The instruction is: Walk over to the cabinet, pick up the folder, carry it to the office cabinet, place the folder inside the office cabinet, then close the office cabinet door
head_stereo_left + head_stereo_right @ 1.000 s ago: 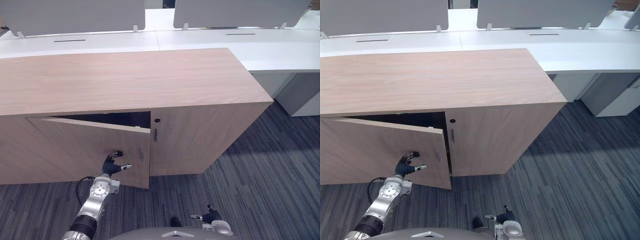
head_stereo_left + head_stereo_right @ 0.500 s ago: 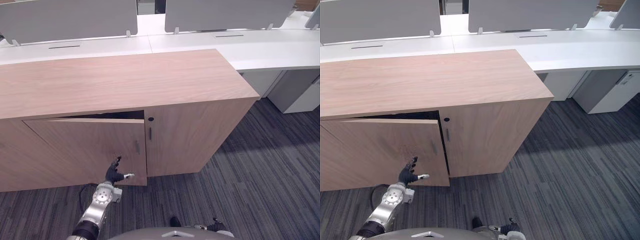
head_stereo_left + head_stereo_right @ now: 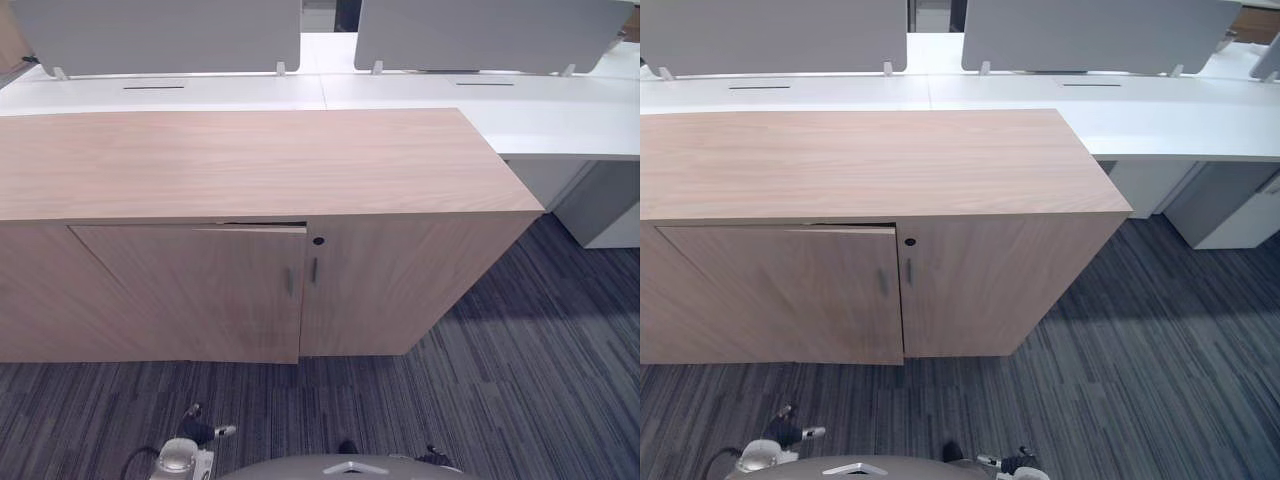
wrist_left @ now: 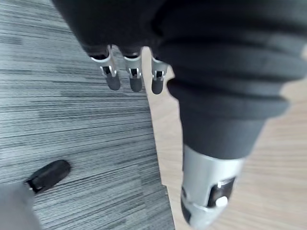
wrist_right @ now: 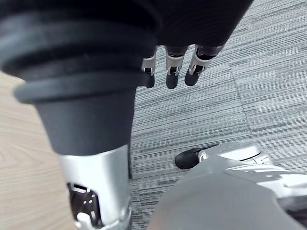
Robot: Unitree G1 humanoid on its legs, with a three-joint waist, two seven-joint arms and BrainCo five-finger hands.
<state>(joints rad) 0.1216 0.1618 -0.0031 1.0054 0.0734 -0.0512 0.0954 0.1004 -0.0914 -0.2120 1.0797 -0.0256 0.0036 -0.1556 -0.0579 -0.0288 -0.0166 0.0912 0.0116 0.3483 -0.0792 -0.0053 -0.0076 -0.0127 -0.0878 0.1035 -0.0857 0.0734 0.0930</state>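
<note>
the office cabinet (image 3: 250, 160) is a low, wide unit in pale wood grain with two doors on its front. its left door (image 3: 190, 290) sits almost flush, with a thin dark sliver open along the top edge toward the free side. a small slim handle (image 3: 290, 282) stands upright near that edge. the right door (image 3: 400, 280) is shut, with its own handle (image 3: 314, 270) just beside the seam and a round keyhole (image 3: 318, 241) above it.

the left hand (image 3: 200, 432) hangs low over the striped grey carpet (image 3: 520, 380), well apart from the door and below it, touching nothing. its fingers (image 4: 134, 76) hang straight and loose, empty. the right hand (image 3: 1012, 464) rests low on the robot's other side, with its fingers (image 5: 170, 72) likewise straight and empty.
</note>
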